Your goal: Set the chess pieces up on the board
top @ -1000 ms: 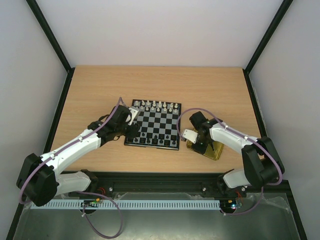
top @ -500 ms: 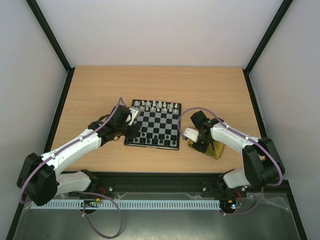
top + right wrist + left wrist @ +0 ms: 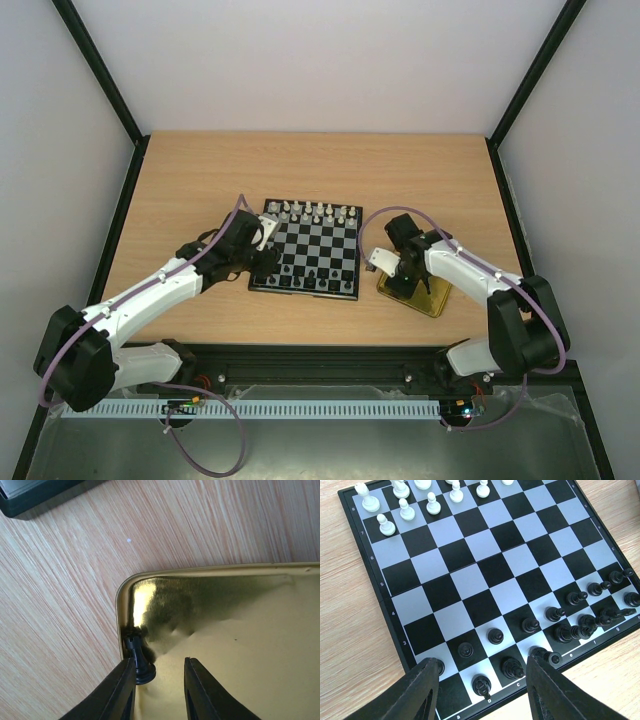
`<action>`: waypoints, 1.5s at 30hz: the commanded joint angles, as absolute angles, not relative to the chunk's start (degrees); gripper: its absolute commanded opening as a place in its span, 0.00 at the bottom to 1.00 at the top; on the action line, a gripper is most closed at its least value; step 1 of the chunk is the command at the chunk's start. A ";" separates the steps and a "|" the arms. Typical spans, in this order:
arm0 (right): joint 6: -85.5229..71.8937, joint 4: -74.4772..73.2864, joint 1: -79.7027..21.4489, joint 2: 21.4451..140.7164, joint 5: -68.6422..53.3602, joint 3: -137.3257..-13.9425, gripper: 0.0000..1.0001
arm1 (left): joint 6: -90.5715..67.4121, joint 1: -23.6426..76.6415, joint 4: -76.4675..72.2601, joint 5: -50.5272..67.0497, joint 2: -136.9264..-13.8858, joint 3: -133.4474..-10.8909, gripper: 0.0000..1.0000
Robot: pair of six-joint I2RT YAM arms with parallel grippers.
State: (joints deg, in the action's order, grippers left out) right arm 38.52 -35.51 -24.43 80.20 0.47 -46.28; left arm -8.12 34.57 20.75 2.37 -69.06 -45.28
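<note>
- My right gripper [image 3: 161, 672] hangs over a corner of the gold tray [image 3: 235, 630], fingers slightly apart. A black piece [image 3: 139, 656] lies against one finger, unpinched.
- My left gripper [image 3: 482, 672] is spread, empty, over the near left corner of the board [image 3: 485, 575].
- There the black pieces [image 3: 555, 614] fill the near rows, the white pieces [image 3: 406, 511] the far rows.

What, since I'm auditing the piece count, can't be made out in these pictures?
Left wrist: white back row cut by the top edge; one black edge pawn half behind the left tool's finger.
Top view: piece kinds on the board too small; right arm covers much of the gold tray.
Right wrist: whether the right tool touches the black tray piece is unclear.
</note>
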 commanded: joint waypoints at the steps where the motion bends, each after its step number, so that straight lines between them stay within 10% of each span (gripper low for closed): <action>1: 38.50 -39.00 -24.08 80.41 0.43 -46.43 0.29 | -7.82 34.22 21.31 2.81 -69.52 -45.09 0.51; 45: 39.69 -36.48 -23.76 82.02 3.91 -42.50 0.22 | -7.90 34.12 21.31 3.41 -69.96 -45.18 0.51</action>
State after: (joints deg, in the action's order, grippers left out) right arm 40.05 -33.69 -24.23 83.42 3.77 -42.59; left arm -8.12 34.44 20.75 2.94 -69.65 -45.30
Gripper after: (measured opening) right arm 0.229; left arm 0.513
